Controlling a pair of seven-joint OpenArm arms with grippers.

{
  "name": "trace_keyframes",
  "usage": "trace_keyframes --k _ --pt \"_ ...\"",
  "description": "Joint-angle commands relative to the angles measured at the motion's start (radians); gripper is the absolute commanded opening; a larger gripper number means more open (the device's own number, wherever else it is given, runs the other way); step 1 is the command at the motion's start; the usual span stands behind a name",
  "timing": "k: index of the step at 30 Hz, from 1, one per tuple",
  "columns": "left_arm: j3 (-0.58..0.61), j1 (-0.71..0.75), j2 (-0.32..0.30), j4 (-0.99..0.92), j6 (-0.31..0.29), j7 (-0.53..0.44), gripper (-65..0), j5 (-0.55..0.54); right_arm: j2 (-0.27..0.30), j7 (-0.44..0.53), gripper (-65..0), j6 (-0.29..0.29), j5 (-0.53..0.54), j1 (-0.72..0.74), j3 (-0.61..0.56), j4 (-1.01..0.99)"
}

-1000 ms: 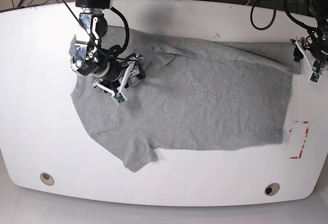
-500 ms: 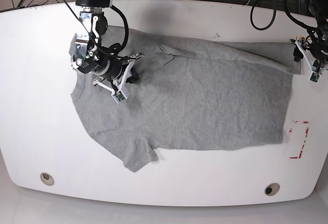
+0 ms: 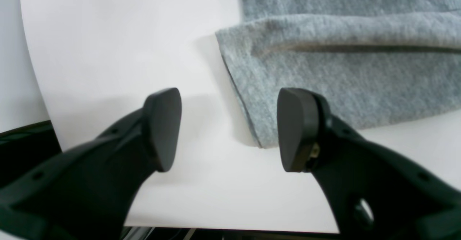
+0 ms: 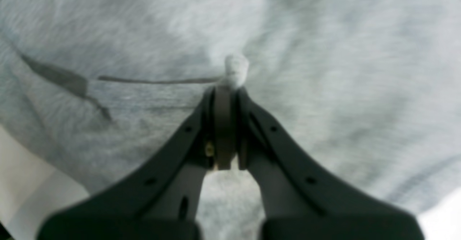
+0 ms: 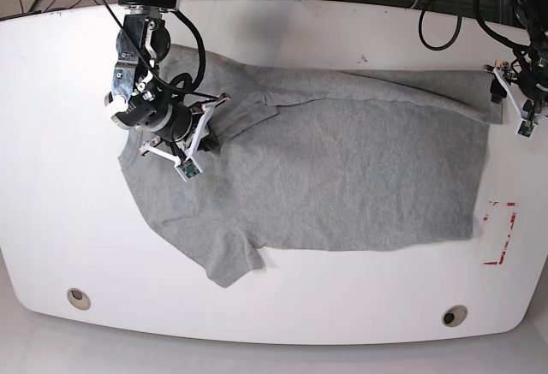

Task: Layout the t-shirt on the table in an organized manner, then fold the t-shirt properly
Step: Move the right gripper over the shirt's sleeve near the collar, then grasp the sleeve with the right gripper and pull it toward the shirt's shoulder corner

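Note:
The grey t-shirt lies spread on the white table with its plain side up; no lettering shows. My right gripper is at the shirt's upper left, near the far sleeve. It is shut on a pinch of the t-shirt's fabric, which sticks up past the closed gripper. My left gripper hovers at the shirt's far right corner. In the left wrist view this gripper is open and empty, with the shirt's hem corner just beyond its right finger.
A red-marked rectangle sits by the right edge. Two round grommet holes are near the front edge. Black cables hang at the back right. The table's edge is close to the left gripper.
My right gripper has closed on a pinch of the fabric and risen a little. The left arm has not moved.

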Motion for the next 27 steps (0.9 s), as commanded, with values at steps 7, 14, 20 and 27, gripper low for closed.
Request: trace_keyframes --k 7,14,20,27 --pt "0.01 -0.007 -0.022 0.013 0.002 -0.014 -25.8 -0.003 0.032 0.009 -65.0 0.002 0.012 0.067 0.0 0.026" --pt "0.024 0.003 -0.022 0.013 0.002 -0.014 -25.8 -0.003 0.055 0.008 -64.8 0.002 0.012 0.105 -0.001 0.006" --pt "0.024 0.007 -0.022 0.015 0.002 -0.014 -25.8 -0.003 0.055 0.008 -64.5 0.002 0.012 0.137 -0.004 -0.034" --pt "0.024 0.007 -0.022 0.015 0.002 -0.014 -25.8 -0.003 0.094 0.008 -64.5 0.002 0.012 0.18 -0.081 -0.074"
